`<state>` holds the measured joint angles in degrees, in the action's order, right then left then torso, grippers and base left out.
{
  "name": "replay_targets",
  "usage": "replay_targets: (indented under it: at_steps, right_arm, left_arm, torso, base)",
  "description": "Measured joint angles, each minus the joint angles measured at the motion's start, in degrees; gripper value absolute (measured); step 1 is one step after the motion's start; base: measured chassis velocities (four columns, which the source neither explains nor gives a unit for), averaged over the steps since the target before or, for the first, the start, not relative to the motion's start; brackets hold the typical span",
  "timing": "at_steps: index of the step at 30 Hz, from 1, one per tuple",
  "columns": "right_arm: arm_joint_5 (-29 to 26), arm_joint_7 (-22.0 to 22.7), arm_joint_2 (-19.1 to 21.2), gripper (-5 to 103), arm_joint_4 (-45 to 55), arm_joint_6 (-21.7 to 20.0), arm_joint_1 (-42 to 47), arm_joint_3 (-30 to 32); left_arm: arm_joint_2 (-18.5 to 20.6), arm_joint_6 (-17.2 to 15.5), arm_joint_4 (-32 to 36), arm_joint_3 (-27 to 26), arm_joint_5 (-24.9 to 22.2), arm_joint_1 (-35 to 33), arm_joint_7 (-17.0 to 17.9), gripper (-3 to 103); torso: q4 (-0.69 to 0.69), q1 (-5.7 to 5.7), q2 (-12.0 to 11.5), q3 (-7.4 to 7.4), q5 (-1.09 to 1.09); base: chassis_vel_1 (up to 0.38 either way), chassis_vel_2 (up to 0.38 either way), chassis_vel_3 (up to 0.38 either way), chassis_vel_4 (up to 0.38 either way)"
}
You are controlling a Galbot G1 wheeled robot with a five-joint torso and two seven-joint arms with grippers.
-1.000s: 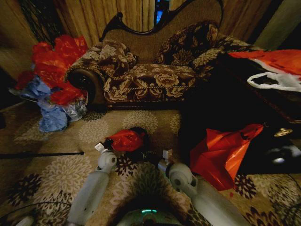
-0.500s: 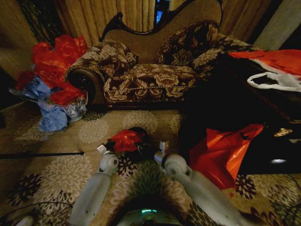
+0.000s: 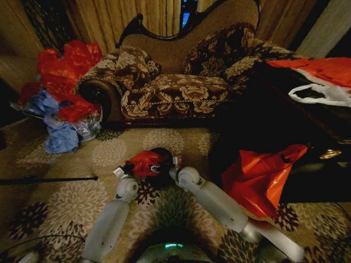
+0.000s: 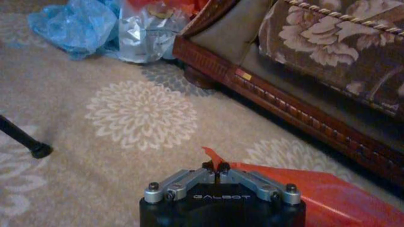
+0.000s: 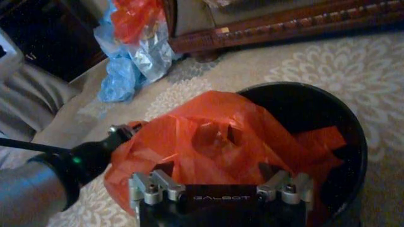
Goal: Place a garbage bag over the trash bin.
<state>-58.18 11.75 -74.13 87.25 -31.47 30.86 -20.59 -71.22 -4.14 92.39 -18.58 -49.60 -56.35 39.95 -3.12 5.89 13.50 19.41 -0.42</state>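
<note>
The thin, glossy deep-red plastic garbage bag (image 5: pixel 208 137) lay bunched over one side of the small round black trash bin (image 5: pixel 344 123), which stood on the flowered carpet (image 3: pixel 71 203) before the patterned sofa (image 3: pixel 181 87). Judging by this, the step would go best if the two grips drew apart evenly, spreading the mouth before lowering it round the rim. The left gripper (image 4: pixel 215 166) was pinched together on a corner of the bag. The right gripper (image 5: pixel 218 168) hung above the crumpled plastic, fingers apart.

pale grey arms, black galbot-marked wrists.
</note>
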Motion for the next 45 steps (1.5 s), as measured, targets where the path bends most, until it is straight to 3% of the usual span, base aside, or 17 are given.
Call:
replay_targets:
  at_steps: [2, 6, 12, 14, 17, 19, 20, 22, 23, 25, 27, 29, 34, 40, 45]
  right_arm:
    - [-1.2, -0.16, -0.11, 97, -0.76, -0.23, -0.08, -0.08]
    - [-1.8, -0.48, -0.69, 102, -1.29, -0.27, -0.06, -0.18]
    - [-1.92, -0.95, -1.28, 83, -1.21, -0.13, 0.0, -0.66]
    - [-1.85, -0.96, -1.28, 83, -1.2, -0.09, 0.03, -0.75]
    - [-0.92, -1.26, -1.4, 66, -1.59, 0.35, 0.22, -1.09]
    - [-0.63, -1.36, -1.45, 66, -1.7, 0.45, 0.26, -1.18]
    - [0.3, -1.6, -1.6, 55, -1.95, 0.87, 0.29, -1.39]
    - [0.69, -1.71, -1.64, 55, -2.05, 1.05, 0.29, -1.46]
    - [1.71, -1.95, -1.82, 44, -2.38, 1.7, 0.29, -1.62]
    - [2.04, -1.95, -1.9, 44, -2.48, 2.01, 0.29, -1.68]
    - [3.11, -1.36, -2.25, 27, -2.7, 3.66, 0.28, -2.03]
    - [3.69, -0.81, -2.43, 27, -2.7, 4.35, 0.28, -2.14]
    - [8.81, 0.96, -2.66, 6, -2.29, 7.77, 0.48, -2.87]
    - [8.89, 4.48, -2.33, 0, 0.88, 11.19, 1.62, -3.06]
    - [5.62, 3.25, 0.41, 0, 7.15, 14.54, 3.71, -3.32]
  left_arm:
    - [-0.06, 0.08, -0.19, 0.01, -0.08, 0.28, -0.05, 0]
    - [-0.24, 0.2, -0.56, 0.1, -0.1, 0.61, -0.07, 0]
    - [-0.62, 0.36, -0.66, 0.45, -0.16, 1.06, -0.03, 0]
    - [-0.63, 0.38, -0.66, 0.45, -0.16, 1.07, -0.02, 0]
    - [-0.68, 0.46, -0.66, 0.48, -0.25, 1.22, 0.0, 0]
    - [-0.68, 0.5, -0.72, 0.49, -0.28, 1.31, 0.0, 0]
    - [-0.68, 0.64, -0.98, 0.51, -0.32, 1.6, 0.0, 0]
    - [-0.68, 0.68, -1.06, 0.51, -0.34, 1.72, 0.0, 0]
    - [-0.69, 0.74, -1.14, 0.56, -0.38, 1.94, 0.02, 0]
    - [-0.68, 0.79, -1.14, 0.6, -0.41, 2.05, 0.03, 0]
    - [-0.74, 1.03, -1.15, 0.69, -0.46, 2.19, 0.05, 0]
    - [-0.79, 1.17, -1.17, 0.71, -0.46, 2.2, 0.05, 0]
    - [-0.87, 1.61, -1.17, 0.74, -0.47, 2.2, 0.0, 0]
    - [-1.0, 1.74, -1.29, 0.75, -0.47, 2.36, -0.12, 0]
    - [-1.43, 1.85, -1.84, 0.78, -0.31, 2.43, -0.3, 0]
  torso:
    - [0.0, -0.01, 0.0, 0.0, 0.0]
    - [0.0, -0.01, 0.0, 0.0, 0.0]
    - [0.0, -0.01, 0.0, 0.0, 0.0]
    - [0.0, -0.01, 0.0, 0.0, 0.0]
    - [0.0, -0.01, 0.0, 0.0, 0.0]
    - [0.0, -0.01, 0.0, 0.0, 0.0]
    - [0.0, -0.01, 0.0, 0.0, 0.0]
    - [0.0, -0.01, 0.0, 0.0, 0.0]
    - [0.0, -0.01, 0.0, 0.0, 0.0]
    - [0.0, -0.01, 0.0, 0.0, 0.0]
    - [0.0, -0.01, 0.0, -0.01, 0.0]
    - [0.0, -0.01, 0.0, 0.0, 0.0]
    - [0.0, -0.01, 0.0, -0.01, 0.0]
    - [0.01, -0.01, 0.0, -0.01, 0.01]
    - [0.0, -0.01, 0.0, -0.01, 0.0]
  base:
    - [0.0, 0.0, 0.0, 0.0]
    - [0.0, 0.0, 0.0, 0.0]
    - [0.0, 0.0, 0.0, 0.0]
    - [0.0, 0.0, 0.0, 0.0]
    - [0.0, 0.0, 0.0, 0.0]
    - [0.0, 0.0, 0.0, 0.0]
    - [0.0, 0.0, 0.0, 0.0]
    - [0.0, 0.0, 0.0, 0.0]
    - [0.0, 0.0, 0.0, 0.0]
    - [0.0, 0.0, 0.0, 0.0]
    - [0.0, 0.0, 0.0, 0.0]
    - [0.0, 0.0, 0.0, 0.0]
    - [0.0, 0.0, 0.0, 0.0]
    - [0.0, 0.0, 0.0, 0.0]
    - [0.0, 0.0, 0.0, 0.0]
